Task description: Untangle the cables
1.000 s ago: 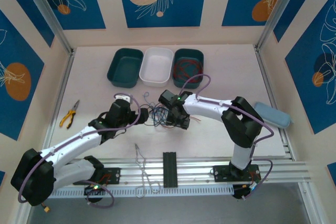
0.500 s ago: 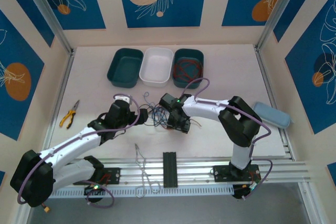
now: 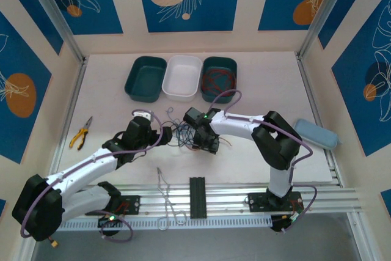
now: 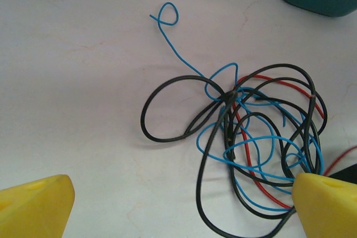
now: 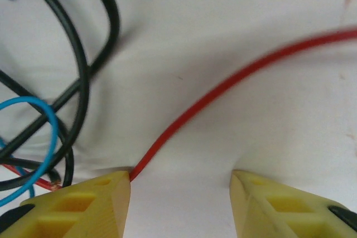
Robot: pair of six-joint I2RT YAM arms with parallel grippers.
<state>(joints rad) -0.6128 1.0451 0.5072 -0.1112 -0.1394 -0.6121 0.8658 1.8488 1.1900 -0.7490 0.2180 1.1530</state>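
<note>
**Loosely knotted cables lie between two parted pincers**

Centrally on the pale table (image 3: 269,84), the cables (image 3: 182,134) form one small tangle of black, blue and red strands, with the left gripper (image 3: 162,131) just to its left and the right gripper (image 3: 210,145) at its right edge. From the left wrist, the tangle (image 4: 228,96) spreads out from a tight knot, and one blue end curls away into a small loop (image 4: 166,14). The left gripper (image 4: 179,188) is released, its yellow fingers (image 4: 36,204) wide apart; the right-hand one sits over the tangle's edge.

From the right wrist, the right gripper (image 5: 179,178) is also unclenched, with bare table between its fingers. A red strand (image 5: 223,85) runs slantwise down to the tip of its left finger (image 5: 83,204); whether it touches I cannot tell. Black loops (image 5: 83,82) and a blue one (image 5: 53,121) lie beside that finger.

Three trays stand at the far side: dark teal (image 3: 146,60), white (image 3: 183,58), and a second teal tray (image 3: 220,60) holding coiled red wire (image 3: 218,80). Yellow-handled pliers (image 3: 80,132) lie well to the left.
</note>
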